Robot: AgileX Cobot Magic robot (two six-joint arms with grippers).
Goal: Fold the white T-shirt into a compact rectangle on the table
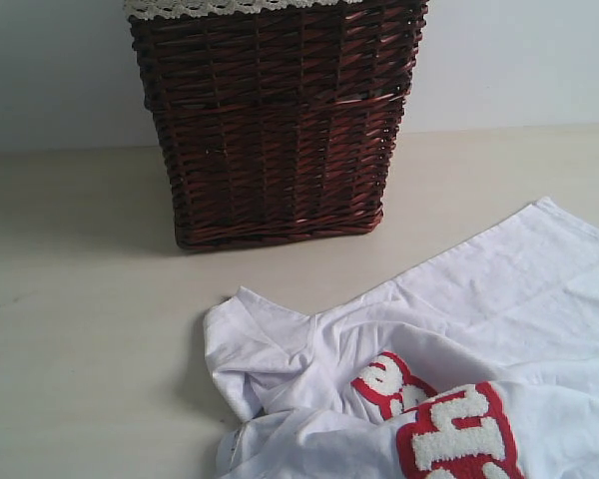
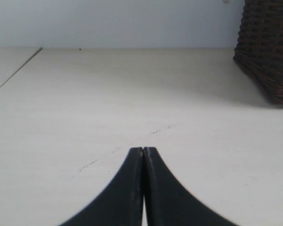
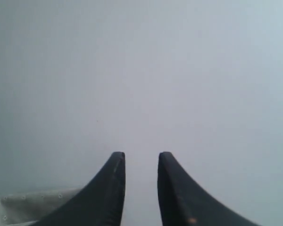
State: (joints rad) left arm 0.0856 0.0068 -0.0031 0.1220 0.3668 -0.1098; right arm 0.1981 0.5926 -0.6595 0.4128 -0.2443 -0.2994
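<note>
- table (image 1: 80,299): pale beige, matte, took up most of the exterior view. mostly bare on the left side of that view, with a few faint dark scuffs.
- wall (image 1: 519,60): plain light grey-white, ran behind the table's far edge.
- wicker basket (image 1: 275,130): dark red-brown, stood upright on the table at the back, near the middle. cast a soft shadow to its left.
- white t-shirt (image 1: 499,299): lay on the table in the lower right of the exterior view, in front of the basket and to its right, clearly apart from it. it was rumpled and loosely bunched, not folded flat. one flatter panel stretched toward the right edge, and the cloth ran out of frame at the bottom and right.
- red patch band (image 1: 459,434): fuzzy white letters on red, near the bottom edge of the exterior view. a fold in the shirt split it into two visible pieces.
- lace trim (image 1: 210,8): cream, along the basket's top rim, partly cut off by the frame.
- left fingers (image 2: 140,162): black, pressed together tip to tip with nothing between them. they sat over bare table, with the basket's lower corner well off from them.
- right fingers (image 3: 115,179): black, parted with a clear gap and nothing in it. they faced the blank wall. a strip of pale fabric (image 3: 33,205) showed beside them, couldn't tell what it was.
</note>
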